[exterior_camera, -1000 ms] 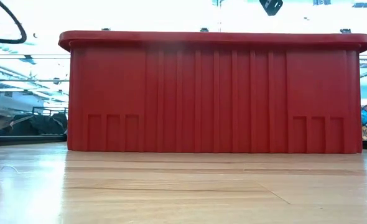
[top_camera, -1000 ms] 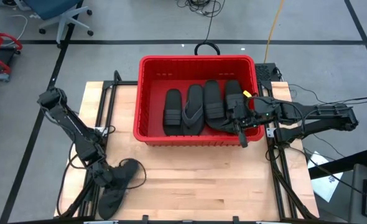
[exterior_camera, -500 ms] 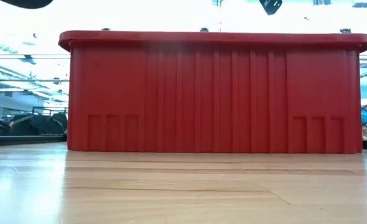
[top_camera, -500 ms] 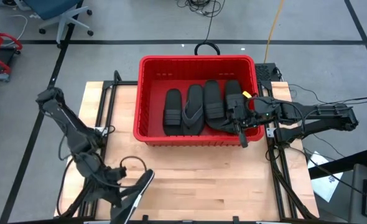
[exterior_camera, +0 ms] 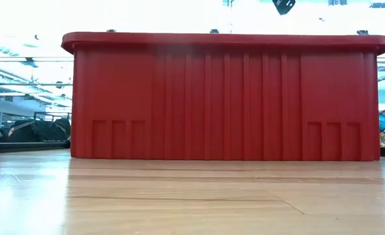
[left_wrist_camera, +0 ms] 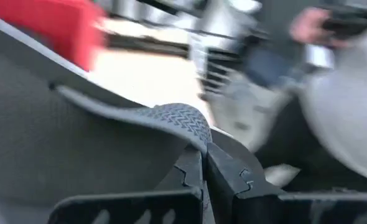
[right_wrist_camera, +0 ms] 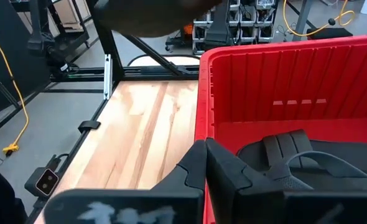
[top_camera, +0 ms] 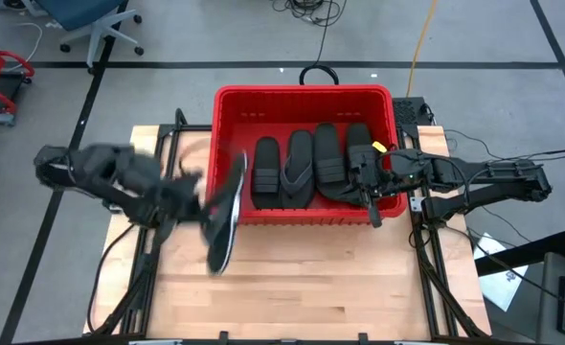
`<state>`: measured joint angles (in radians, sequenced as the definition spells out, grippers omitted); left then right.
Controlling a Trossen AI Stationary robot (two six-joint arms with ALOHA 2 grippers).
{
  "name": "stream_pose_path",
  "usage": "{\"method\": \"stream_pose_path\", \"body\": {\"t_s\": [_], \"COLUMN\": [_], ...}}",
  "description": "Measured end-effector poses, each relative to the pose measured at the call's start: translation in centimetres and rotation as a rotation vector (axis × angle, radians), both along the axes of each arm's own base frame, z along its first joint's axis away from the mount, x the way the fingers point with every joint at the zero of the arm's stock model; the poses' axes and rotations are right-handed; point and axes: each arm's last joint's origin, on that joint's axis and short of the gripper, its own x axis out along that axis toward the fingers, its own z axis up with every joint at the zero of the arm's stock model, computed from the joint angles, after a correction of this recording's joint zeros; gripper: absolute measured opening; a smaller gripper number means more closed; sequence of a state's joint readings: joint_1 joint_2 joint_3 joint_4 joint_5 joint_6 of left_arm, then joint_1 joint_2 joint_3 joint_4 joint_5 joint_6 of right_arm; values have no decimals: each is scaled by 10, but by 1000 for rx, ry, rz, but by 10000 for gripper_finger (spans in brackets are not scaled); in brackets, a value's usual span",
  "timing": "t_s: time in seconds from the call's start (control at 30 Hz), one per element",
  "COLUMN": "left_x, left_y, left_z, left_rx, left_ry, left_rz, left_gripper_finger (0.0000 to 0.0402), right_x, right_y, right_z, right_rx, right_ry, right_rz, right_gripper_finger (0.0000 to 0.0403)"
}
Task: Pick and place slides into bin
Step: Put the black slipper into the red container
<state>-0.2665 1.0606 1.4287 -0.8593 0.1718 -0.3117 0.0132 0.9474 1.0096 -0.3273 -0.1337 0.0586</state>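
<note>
Left pincer (top_camera: 198, 196), clenched on a slide (top_camera: 227, 211), has swung it up from the worktop's (top_camera: 311, 278) near corner to the bin's (top_camera: 302, 93) left wall: drop imminent. Right pincer (top_camera: 371, 182) clenched, idle over bin.

Red ribbed bin (top_camera: 227, 120) — black slides (top_camera: 267, 172) inside (one strap (left_wrist_camera: 177, 118) chevron-textured) — pale wood table (top_camera: 311, 278).

Left gripper (top_camera: 198, 196) lifted slide (top_camera: 227, 213) from table's front-left corner, carried up beside bin's (top_camera: 227, 94) left wall
</note>
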Motion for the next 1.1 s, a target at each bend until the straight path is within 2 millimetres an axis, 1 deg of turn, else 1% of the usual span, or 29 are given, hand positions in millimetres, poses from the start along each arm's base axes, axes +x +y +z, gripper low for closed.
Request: {"method": "stream_pose_path", "body": {"t_s": [0.1,0.17,0.23,0.3,0.4,0.53,0.67,0.77,0.93,1.1], "left_x": [11,22,34,48,72,100,123,136,150,158], "left_y": [35,59,83,106,139,170,190,199,206,211], "left_z": [12,13,10,0,-26,-61,-95,-115,-140,-159], "left_rx": [143,198,231,252,209,128,20,-51,-115,-159], "left_ry": [-21,-17,-2,45,141,283,395,451,524,606], "left_rz": [128,175,216,262,269,305,311,324,321,373], "left_gripper_finger": [0,0,0,0,0,0,0,0,0,0], "right_x": [0,0,0,0,0,0,0,0,-1,-1], "right_y": [0,0,0,1,1,1,1,1,1,1], "right_z": [0,0,0,0,0,0,1,1,1,1], "right_rx": [1,5,6,14,32,47,39,38,37,31], "right_ry": [0,1,1,1,4,5,-11,-9,-7,-7], "right_rz": [0,-1,0,19,17,11,14,14,14,17], "right_gripper_finger": [0,0,0,0,0,0,0,0,0,0]}}
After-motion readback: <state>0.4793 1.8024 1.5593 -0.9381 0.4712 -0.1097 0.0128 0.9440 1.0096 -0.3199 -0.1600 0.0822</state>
